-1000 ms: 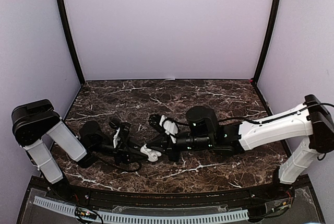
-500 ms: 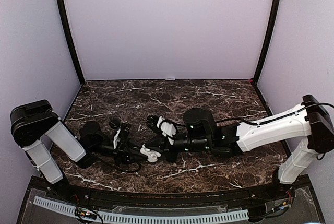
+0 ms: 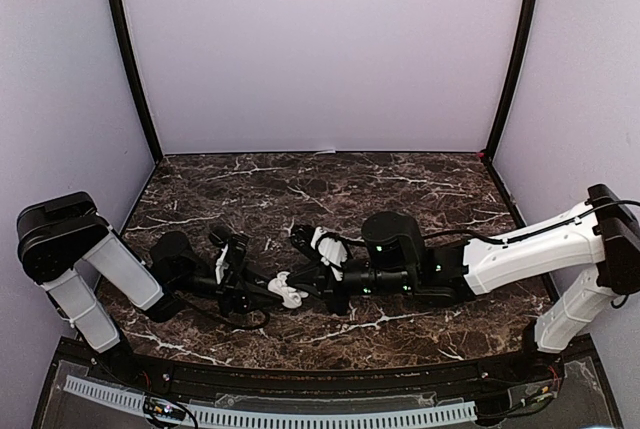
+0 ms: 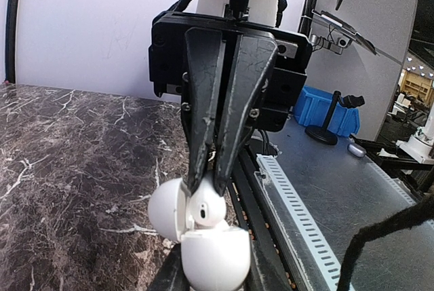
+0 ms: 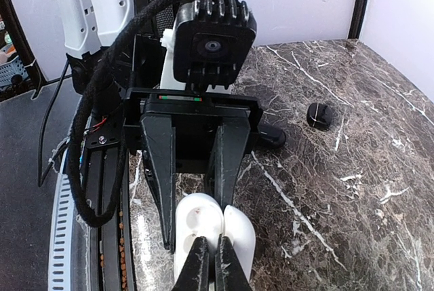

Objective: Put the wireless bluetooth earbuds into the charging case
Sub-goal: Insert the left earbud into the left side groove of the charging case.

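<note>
**A:** Where is the case?

**B:** The white case (image 4: 215, 258) sits between the fingers of the left end effector (image 3: 274, 291), which is clamped on it from both sides. It is low over the near part of the marble table (image 3: 400, 189), left of the middle. Whether it touches the table cannot be told.

**A:** Is it open?

**B:** Yes. In the left wrist view the lid stands off to the left, and the rounded base bulges toward the camera.

**A:** And the bud?

**B:** One white bud (image 4: 203, 208) is pinched at the very tips of the right end effector (image 4: 207, 189). Its fingers stand narrow, with only the bud between them. The bud is at the case's mouth, between lid and base. Whether it is seated in a socket cannot be told.

**A:** How do the arms stand?

**B:** Seen from above, they meet nose to nose. The left arm reaches in from the left, the right arm stretches low from the right, and their tips meet at the case. In the right wrist view, the right fingers rise from the bottom edge, nearly touching, over the case.

**A:** Anything else on the table?

**B:** A small black oval thing (image 5: 320, 114) lies on the marble, well apart from the case. It is too small to tell what it is.
</note>
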You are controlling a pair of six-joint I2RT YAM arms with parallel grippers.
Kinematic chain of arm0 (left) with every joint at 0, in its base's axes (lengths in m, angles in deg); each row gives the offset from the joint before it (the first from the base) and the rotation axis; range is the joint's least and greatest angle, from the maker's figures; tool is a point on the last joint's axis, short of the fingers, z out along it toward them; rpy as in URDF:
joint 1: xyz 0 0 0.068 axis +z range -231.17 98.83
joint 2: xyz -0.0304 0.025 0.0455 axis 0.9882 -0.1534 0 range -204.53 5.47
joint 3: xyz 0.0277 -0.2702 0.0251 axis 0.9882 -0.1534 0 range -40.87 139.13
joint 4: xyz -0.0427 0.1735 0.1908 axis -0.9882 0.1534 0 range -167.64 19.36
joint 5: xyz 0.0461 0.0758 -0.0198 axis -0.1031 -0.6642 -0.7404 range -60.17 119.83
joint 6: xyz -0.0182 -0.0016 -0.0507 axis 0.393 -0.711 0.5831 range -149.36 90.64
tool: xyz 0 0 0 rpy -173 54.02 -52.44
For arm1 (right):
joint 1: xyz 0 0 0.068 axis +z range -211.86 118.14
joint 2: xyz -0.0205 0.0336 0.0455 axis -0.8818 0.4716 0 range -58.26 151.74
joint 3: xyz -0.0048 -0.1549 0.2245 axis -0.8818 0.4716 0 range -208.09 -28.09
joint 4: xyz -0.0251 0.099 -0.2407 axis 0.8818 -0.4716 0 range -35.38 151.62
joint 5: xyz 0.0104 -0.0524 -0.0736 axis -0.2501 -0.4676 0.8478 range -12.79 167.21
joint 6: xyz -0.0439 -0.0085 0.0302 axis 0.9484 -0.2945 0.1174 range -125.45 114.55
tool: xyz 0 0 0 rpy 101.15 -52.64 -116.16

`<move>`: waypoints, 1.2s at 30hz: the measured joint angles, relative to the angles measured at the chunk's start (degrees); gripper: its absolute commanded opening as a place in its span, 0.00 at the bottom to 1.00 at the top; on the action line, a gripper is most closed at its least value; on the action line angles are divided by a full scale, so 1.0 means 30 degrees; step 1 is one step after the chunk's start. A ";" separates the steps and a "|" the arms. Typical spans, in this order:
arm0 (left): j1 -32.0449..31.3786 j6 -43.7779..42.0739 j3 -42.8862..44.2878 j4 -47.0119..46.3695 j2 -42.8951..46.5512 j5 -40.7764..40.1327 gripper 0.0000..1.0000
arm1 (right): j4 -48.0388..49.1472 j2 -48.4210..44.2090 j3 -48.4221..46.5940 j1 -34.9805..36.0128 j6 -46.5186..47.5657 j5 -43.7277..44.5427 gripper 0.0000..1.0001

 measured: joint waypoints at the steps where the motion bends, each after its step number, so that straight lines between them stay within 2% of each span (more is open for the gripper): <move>1: 0.0007 -0.0007 0.0000 0.0000 0.0000 0.0000 0.13 | 0.0007 0.0000 0.0000 0.0000 0.0000 0.0000 0.04; 23: 0.0007 0.0000 0.0000 -0.0007 0.0000 0.0015 0.12 | -0.0109 0.0605 -0.0794 0.0007 0.0007 -0.0583 0.04; 36: 0.0000 0.0007 0.0000 -0.0007 0.0036 0.0007 0.13 | -0.0153 0.0612 -0.0794 0.0022 -0.0219 -0.0568 0.18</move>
